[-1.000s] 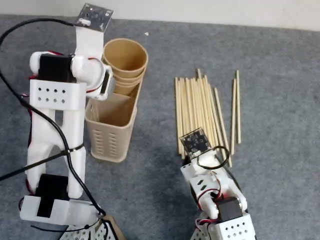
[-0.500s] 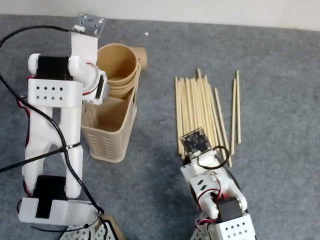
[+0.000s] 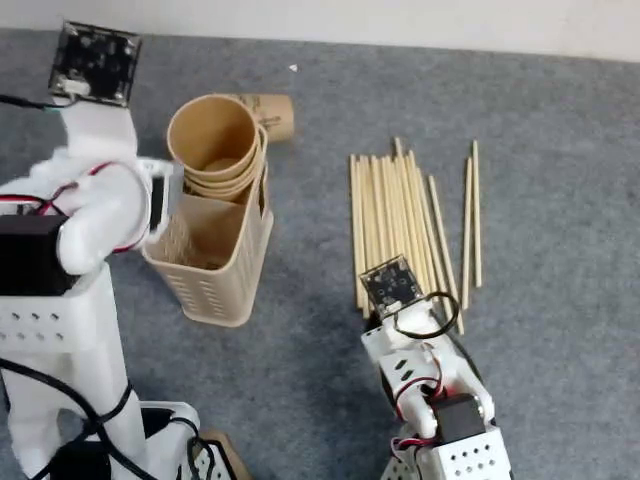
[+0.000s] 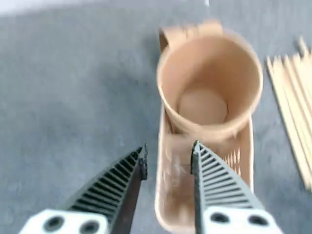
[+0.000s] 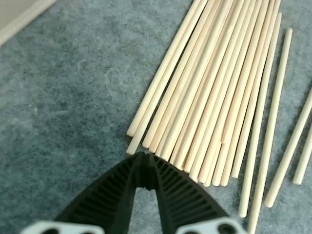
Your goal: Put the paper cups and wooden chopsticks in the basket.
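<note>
Pulling my left arm back off the basket [image 3: 218, 288], I now have the left gripper [image 4: 168, 156] hanging above its near end, jaws partly apart with nothing between them. In the last second the arm has swung up and away to the left, so the release looks done. The cups [image 3: 212, 140] are stacked in the far end of the basket, leaning a little. The basket itself has slid left and twisted since a second ago, so I judge that I nudged it while letting go.

One more cup [image 3: 272, 112] has come into view on its side, just behind the basket, so I count the cup half as unfinished.

My right arm has not budged. The right gripper [image 5: 145, 168] is pinched closed and empty, its tips just short of the near ends of the chopsticks [image 3: 405, 215]. These lie untouched on the carpet [image 3: 560, 150], well apart from the basket.
</note>
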You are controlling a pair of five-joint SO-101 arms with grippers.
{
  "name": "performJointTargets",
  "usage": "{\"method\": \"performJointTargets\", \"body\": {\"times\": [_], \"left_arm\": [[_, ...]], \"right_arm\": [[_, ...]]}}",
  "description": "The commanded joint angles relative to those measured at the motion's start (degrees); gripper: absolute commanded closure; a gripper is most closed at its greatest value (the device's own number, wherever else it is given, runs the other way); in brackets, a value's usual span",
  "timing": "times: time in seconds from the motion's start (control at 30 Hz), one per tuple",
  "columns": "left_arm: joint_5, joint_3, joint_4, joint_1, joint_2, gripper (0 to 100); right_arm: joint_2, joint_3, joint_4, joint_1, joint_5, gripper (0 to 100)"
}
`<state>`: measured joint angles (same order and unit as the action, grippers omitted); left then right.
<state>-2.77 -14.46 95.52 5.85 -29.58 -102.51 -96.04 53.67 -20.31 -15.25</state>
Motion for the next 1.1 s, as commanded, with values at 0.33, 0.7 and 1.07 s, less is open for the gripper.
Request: {"method": "performJointTargets", "body": {"times": [0.33,0.7,1.07], "left_arm": [[0.70,17.89,-24.18,0.66,6.90,82],[0.44,37.14,-37.19,0.31,7.25,82],[0.35,17.27,-34.02,0.48,6.81,82]], "right_arm": [[-0.84,-3.65,-2.77,0.75,-0.79,99.3],[-0.84,-3.65,-2.77,0.75,-0.79,99.3],[-0.84,-3.65,-2.77,0.75,-0.79,99.3]]}}
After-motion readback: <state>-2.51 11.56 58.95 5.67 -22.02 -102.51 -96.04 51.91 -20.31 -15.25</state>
